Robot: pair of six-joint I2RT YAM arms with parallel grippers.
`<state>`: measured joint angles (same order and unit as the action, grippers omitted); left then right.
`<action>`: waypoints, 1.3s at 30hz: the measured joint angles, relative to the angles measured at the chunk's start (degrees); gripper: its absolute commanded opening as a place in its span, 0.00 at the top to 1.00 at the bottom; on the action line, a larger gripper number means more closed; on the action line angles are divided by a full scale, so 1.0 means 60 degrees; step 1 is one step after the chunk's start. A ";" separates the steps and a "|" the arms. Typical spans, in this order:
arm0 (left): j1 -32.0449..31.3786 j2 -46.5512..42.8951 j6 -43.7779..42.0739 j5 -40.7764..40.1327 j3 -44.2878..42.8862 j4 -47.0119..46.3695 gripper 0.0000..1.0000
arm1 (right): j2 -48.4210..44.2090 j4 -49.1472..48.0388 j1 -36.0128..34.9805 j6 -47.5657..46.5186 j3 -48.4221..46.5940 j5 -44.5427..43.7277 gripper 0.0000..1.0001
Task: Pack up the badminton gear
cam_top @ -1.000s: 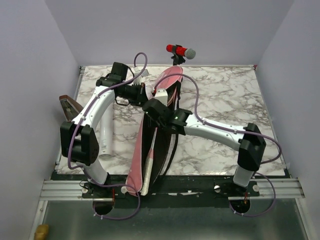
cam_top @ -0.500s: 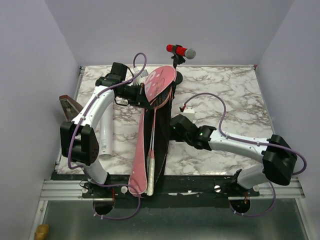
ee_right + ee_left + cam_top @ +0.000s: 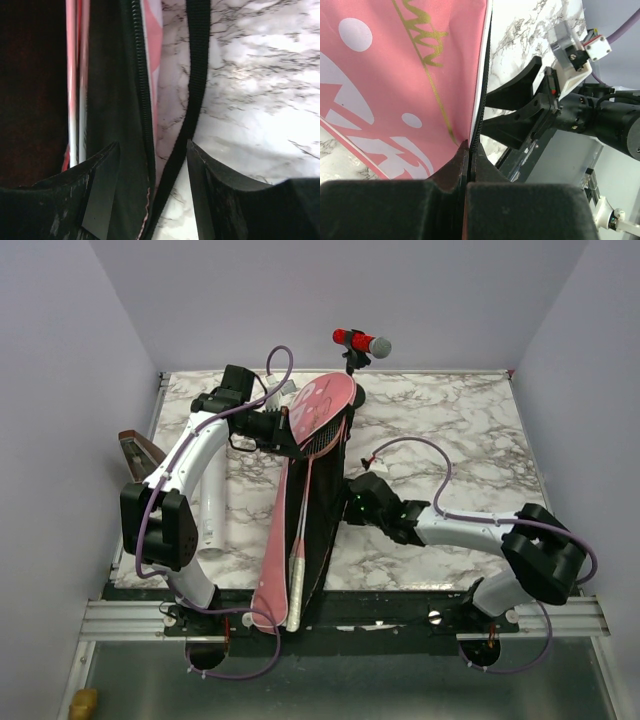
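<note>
Pink bag (image 3: pixel 395 90) is clamped at its edge by the left end effector (image 3: pixel 469 155); the right end effector (image 3: pixel 152 150) is spread open alongside.

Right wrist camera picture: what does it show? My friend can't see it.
The open right gripper hangs over the zipper edge of the pink bag and its black strap. Two pink racket shafts lie inside it at left; marble table at right.

Three viewpoints on one scene
Overhead, behind the arm bases, one looks down toward 12 o'clock; both wrist cameras sit close on the pink bag (image 3: pixel 325 400), shared by all three views.
</note>
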<state>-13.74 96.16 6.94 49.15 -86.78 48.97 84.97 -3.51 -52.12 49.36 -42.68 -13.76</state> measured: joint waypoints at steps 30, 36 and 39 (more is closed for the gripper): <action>0.0036 -0.0474 -0.0120 0.0066 -0.0109 -0.0127 1.00 | -0.0827 0.2448 0.0251 -0.0703 -0.3005 0.1348 0.99; 0.0040 -0.0492 -0.0328 -0.0076 0.0051 0.0022 1.00 | -0.0652 0.3362 0.0270 -0.1013 -0.3625 0.1490 0.99; 0.0047 -0.0492 -0.0408 -0.0106 0.0171 -0.0004 1.00 | -0.0703 0.3399 0.0266 -0.1147 -0.3657 0.1512 1.00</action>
<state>-13.45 93.21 4.49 48.51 -85.76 48.95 80.75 16.88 -50.52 42.48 -64.62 -4.69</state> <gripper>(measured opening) 0.014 0.019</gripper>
